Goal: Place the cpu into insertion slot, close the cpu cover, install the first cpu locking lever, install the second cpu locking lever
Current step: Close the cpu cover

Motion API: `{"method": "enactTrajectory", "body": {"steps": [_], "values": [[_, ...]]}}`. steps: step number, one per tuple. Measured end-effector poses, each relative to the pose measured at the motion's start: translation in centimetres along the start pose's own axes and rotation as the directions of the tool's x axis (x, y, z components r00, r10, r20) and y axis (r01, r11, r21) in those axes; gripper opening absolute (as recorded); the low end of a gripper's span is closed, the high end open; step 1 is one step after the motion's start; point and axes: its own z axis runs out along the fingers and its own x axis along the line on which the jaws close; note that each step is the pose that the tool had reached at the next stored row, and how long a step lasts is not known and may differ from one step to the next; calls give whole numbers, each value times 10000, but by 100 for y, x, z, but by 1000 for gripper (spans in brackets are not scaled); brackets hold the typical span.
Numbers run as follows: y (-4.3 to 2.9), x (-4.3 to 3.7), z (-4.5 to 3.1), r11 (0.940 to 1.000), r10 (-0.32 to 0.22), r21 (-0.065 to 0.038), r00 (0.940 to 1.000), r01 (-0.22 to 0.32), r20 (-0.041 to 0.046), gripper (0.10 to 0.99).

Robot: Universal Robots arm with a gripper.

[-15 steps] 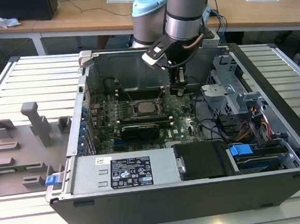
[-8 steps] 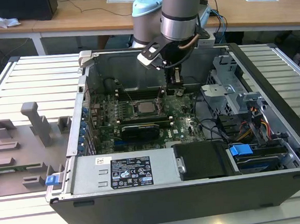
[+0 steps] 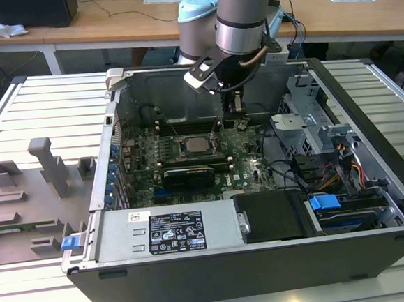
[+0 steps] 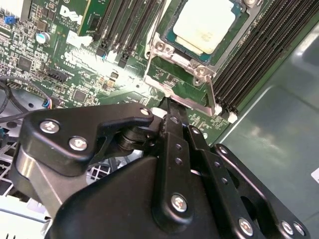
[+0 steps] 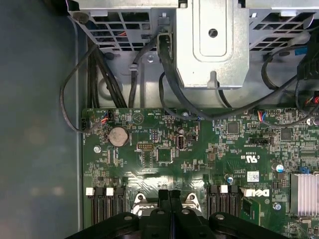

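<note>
Pale silvery metal tops the cpu (image 4: 207,22), which lies flat inside the insertion slot (image 4: 178,60) near the middle of the green circuit board (image 3: 248,158), between banks of long black memory slots (image 4: 249,55). The cpu cover (image 4: 192,54) seems to stand open beside the chip, though frame and socket rim are hard to tell apart. The hand (image 5: 169,193) hangs over the slot's edge with its fingers pressed together and nothing visible between them. In the second wrist view its tip sits just beside the free edge of the raised silver cpu cover (image 4: 211,94), but contact cannot be confirmed. The chip is probably light, stiff and thin, with a slippery top and a delicate underside, so its opposite edges are the safest hold. The cover looks like springy sheet metal and the lever like stiff wire, best pushed near its free end. The hand's black body hides the slot's near side, the chip's far corner is cut off, and whether either lever is latched cannot be made out.
</note>
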Motion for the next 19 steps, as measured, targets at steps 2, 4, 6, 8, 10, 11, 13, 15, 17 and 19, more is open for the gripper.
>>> {"method": "enactTrajectory", "body": {"steps": [2, 4, 6, 8, 10, 11, 13, 15, 17, 19], "values": [[-25, 0, 0, 10000, -1, 0, 10000, 1, 1, 106], [-58, -1, 0, 10000, -1, 0, 10000, 1, 1, 106], [-98, -2, 0, 10000, -2, 0, 10000, 2, 0, 106], [-137, -2, 0, 10000, -1, 0, 10000, 1, 1, 106], [-164, -2, 0, 10000, -2, 0, 10000, 2, 1, 106], [-178, -3, 0, 10000, -2, 0, 10000, 2, 0, 106], [-207, -3, 0, 10000, -2, -1, 10000, 2, 0, 106], [-234, -3, 0, 10000, -1, 0, 10000, 1, 1, 106], [-256, -3, 0, 10000, -1, 0, 10000, 1, 0, 106], [-277, -4, 1, 10000, -2, 0, 10000, 2, 0, 106]]}}
